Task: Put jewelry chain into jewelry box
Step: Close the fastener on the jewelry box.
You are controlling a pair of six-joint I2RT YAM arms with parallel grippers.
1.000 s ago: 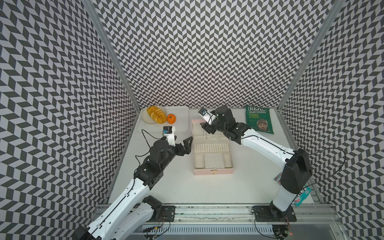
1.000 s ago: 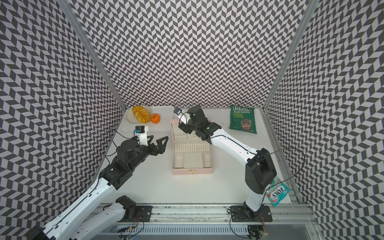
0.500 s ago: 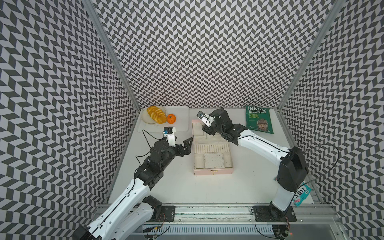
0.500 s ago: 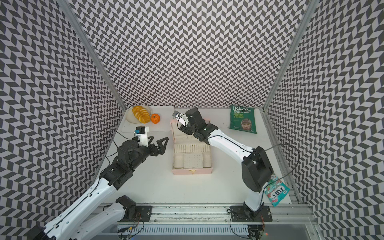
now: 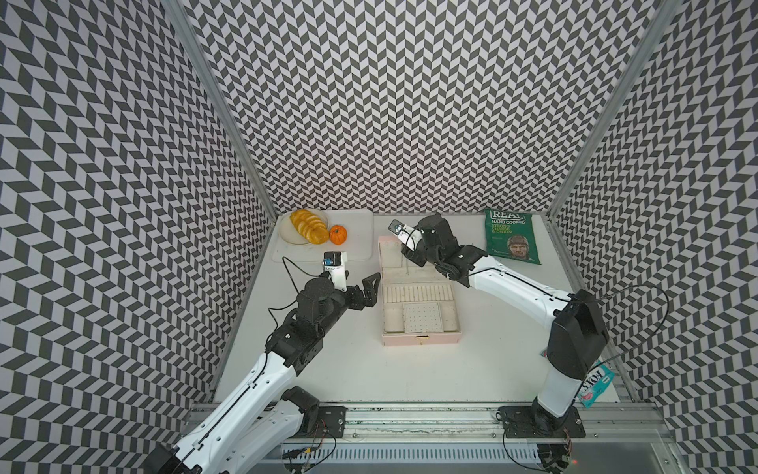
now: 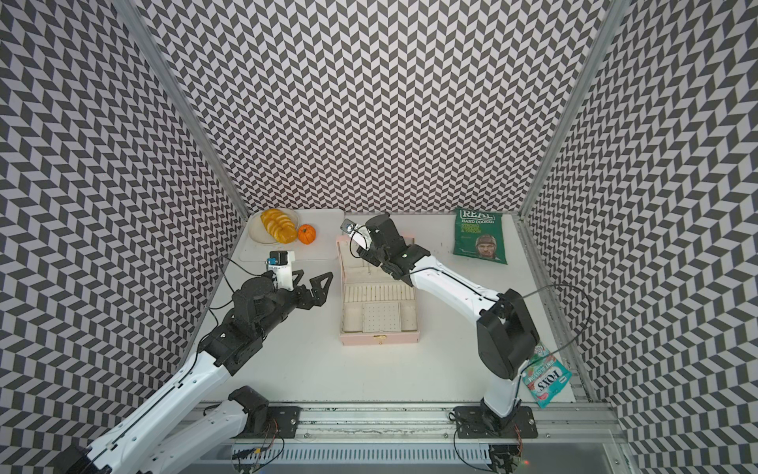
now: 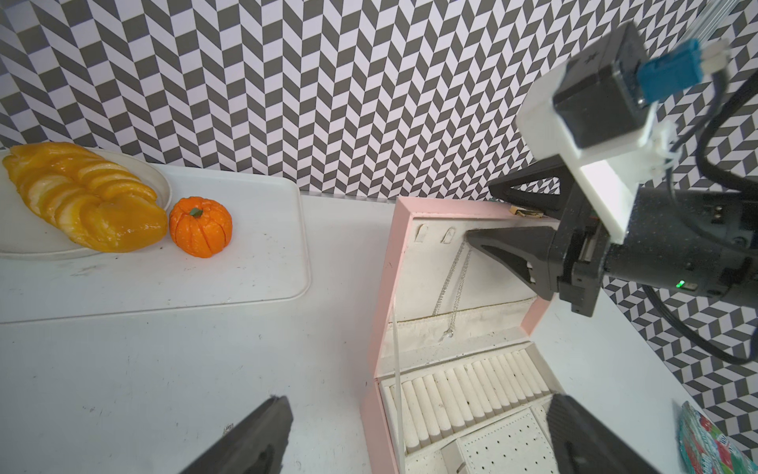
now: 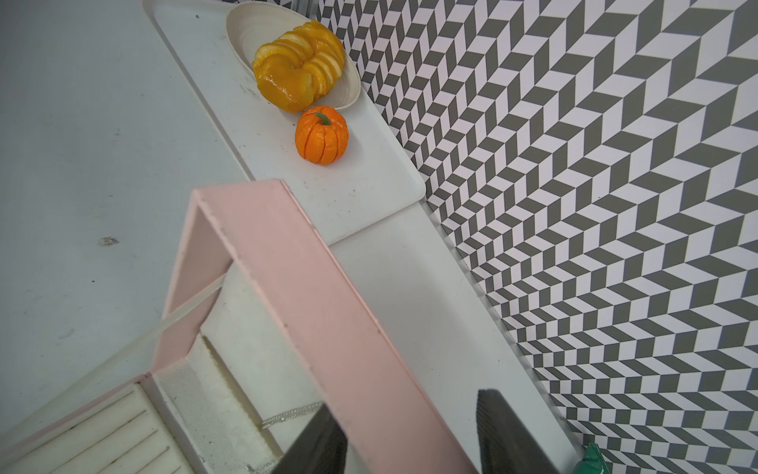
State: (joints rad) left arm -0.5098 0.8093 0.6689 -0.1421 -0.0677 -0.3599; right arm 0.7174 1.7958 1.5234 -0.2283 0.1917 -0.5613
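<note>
- Pale pink, the jewelry box [image 7: 387,262] stood open in the left wrist view, with its lid raised at the far end and the ring rolls [image 7: 463,394] in the base below.
- There the jewelry chain [image 7: 447,284] hung doubled down the cream lining inside the lid. Its small pendant lay on the pocket at the lid's foot.
- The chain's top met one fingertip of the right gripper [image 7: 479,213]. That gripper's jaws were apart and straddled the lid's upper rim, one inside and one behind. We could not tell whether the inner finger pressed the chain to the lining.
- The left gripper [image 7: 420,401] was spread wide and held nothing.
- In the right wrist view the pink rim ran between the two fingers [image 8: 316,443]. The inner one lay by the chain, and the outer one stood clear of the lid's back.
- Beyond, a white tray [image 8: 369,197] carried a small orange [image 8: 322,139] pumpkin and a plate [image 8: 246,24] of slices.
- In both top views we saw the left gripper just beside the box, not touching it, and the right gripper at the lid.
- A green crisp packet [image 5: 510,236] lay at the back of the table [image 5: 410,377].
</note>
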